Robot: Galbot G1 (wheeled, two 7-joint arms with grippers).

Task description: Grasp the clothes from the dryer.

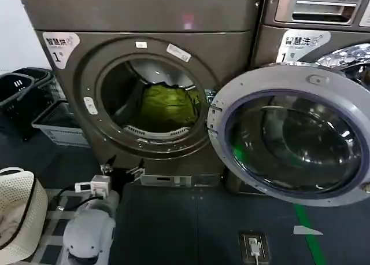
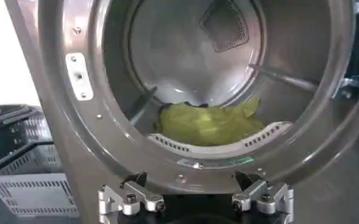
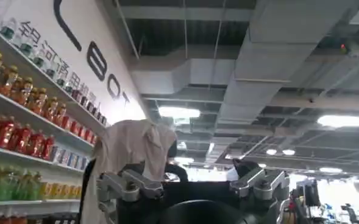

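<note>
Inside the drum, low and toward the front lip, lie the clothes [image 1: 166,106], a soft yellow-green bundle slumped against the perforated strip at the mouth of the opening. Its long axis runs across the opening, side to side, with a loose peak rising at one end; it points nowhere in particular, being a heap rather than a shaped thing. Around it stands the dryer [image 1: 144,16], its porthole clear and the round door [image 1: 292,135] swung fully open to the robot's right.

The left gripper [image 1: 118,168] hangs just below and in front of the porthole rim, fingers spread wide with nothing between them. From it the bundle lies straight ahead, a little higher and deeper in the drum, so the coming reach looks to be forward and up over the lip.

The right gripper [image 3: 194,185] is well away, turned up toward a ceiling and a shelf of bottles [image 3: 27,131], also spread and empty. The left arm is plainly the nearer.
</note>
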